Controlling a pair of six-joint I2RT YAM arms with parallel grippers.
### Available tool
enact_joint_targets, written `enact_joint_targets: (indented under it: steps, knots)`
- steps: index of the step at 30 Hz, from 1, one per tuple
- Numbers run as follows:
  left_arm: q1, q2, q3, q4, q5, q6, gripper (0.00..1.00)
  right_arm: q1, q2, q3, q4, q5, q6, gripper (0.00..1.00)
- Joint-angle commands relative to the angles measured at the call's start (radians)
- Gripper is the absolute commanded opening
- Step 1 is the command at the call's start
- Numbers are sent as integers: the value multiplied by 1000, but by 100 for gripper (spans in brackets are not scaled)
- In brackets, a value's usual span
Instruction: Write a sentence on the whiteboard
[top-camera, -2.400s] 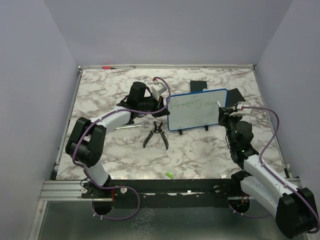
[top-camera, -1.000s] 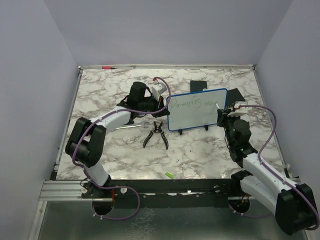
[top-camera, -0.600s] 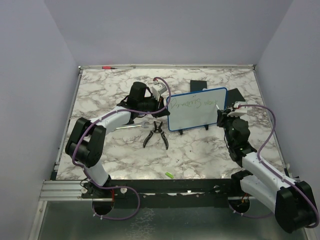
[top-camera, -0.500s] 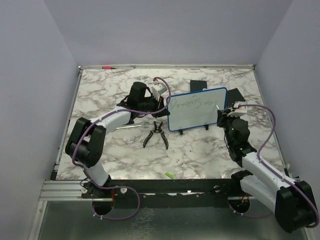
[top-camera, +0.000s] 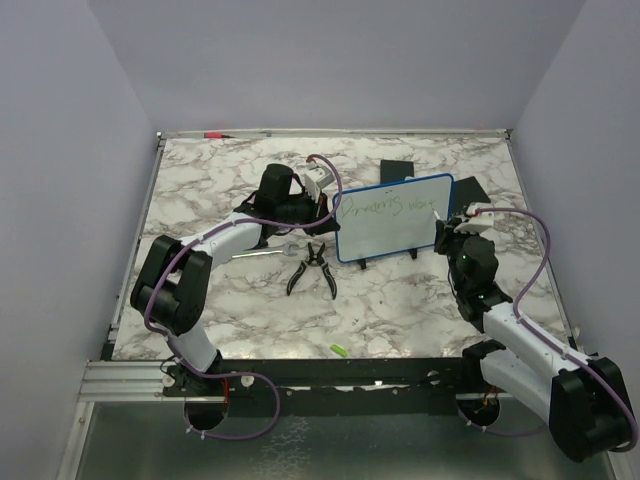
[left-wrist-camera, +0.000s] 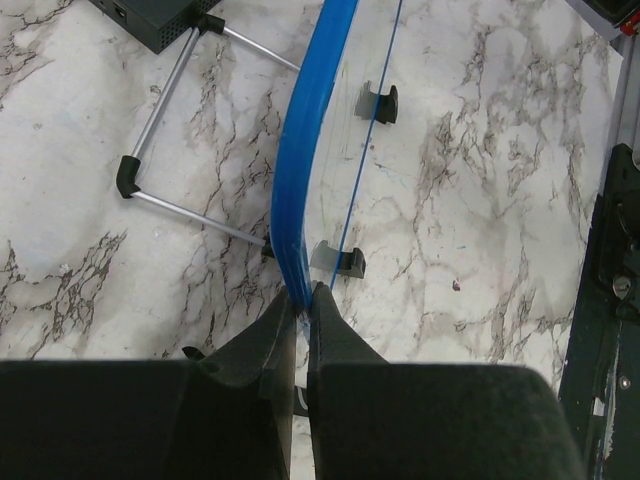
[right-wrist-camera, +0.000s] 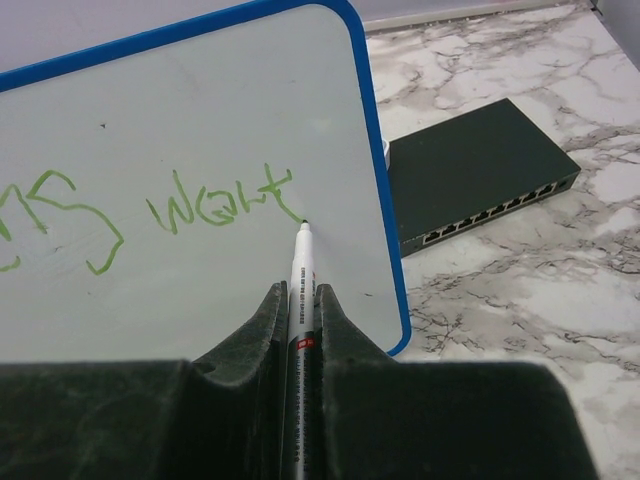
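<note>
Only the right hand (right-wrist-camera: 298, 300) has shifted a little; the board (top-camera: 395, 225) has stayed put. It stands up on the bench (top-camera: 400, 300), toward 2 o'clock from the middle. It looks light and stiff and could tip, so hold its blue edge. The left hand (left-wrist-camera: 300, 298) pinches that edge at 9 o'clock. The right hand squeezes a pen (right-wrist-camera: 298, 262), whose tip seems to touch the board at 3 o'clock of the green words (right-wrist-camera: 215, 205).
</note>
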Motion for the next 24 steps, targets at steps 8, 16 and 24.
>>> enact_joint_targets:
  steps: [8,16,24]
  knots:
    - [-8,-15,2,-34,-29,32,0,-5,-60,-3,16,38,-18,1]
    - [-8,-15,1,-34,-29,32,0,-4,-128,-15,22,51,-30,1]
    - [-9,-10,1,-35,-30,34,0,-4,-71,19,63,31,-58,1]
